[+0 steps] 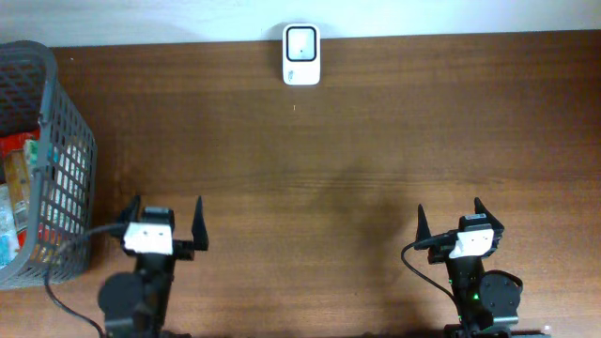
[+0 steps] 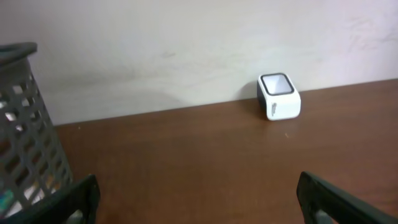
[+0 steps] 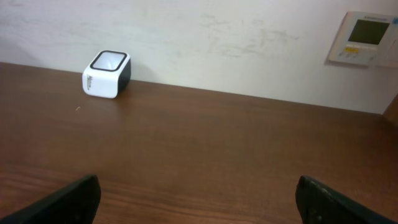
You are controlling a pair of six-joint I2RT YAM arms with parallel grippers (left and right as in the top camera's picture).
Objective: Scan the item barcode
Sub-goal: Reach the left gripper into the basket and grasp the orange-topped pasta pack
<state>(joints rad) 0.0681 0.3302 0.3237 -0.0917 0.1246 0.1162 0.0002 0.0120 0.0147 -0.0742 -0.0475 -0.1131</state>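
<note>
A white barcode scanner (image 1: 301, 55) with a dark window stands at the table's far edge against the wall, also seen as scanner (image 2: 278, 96) and scanner (image 3: 107, 74). Packaged items (image 1: 17, 192) lie in the grey mesh basket (image 1: 64, 131) at the far left; no barcode is readable. My left gripper (image 1: 167, 214) is open near the front left, just right of the basket, nothing between its fingers. My right gripper (image 1: 452, 216) is open near the front right, likewise empty. In the wrist views the left gripper (image 2: 198, 186) and right gripper (image 3: 198, 186) point toward the scanner.
The basket wall (image 2: 25, 137) fills the left of the left wrist view. A wall panel with a small display (image 3: 365, 37) hangs at the right. Bare brown tabletop (image 1: 329, 169) lies between the grippers and the scanner.
</note>
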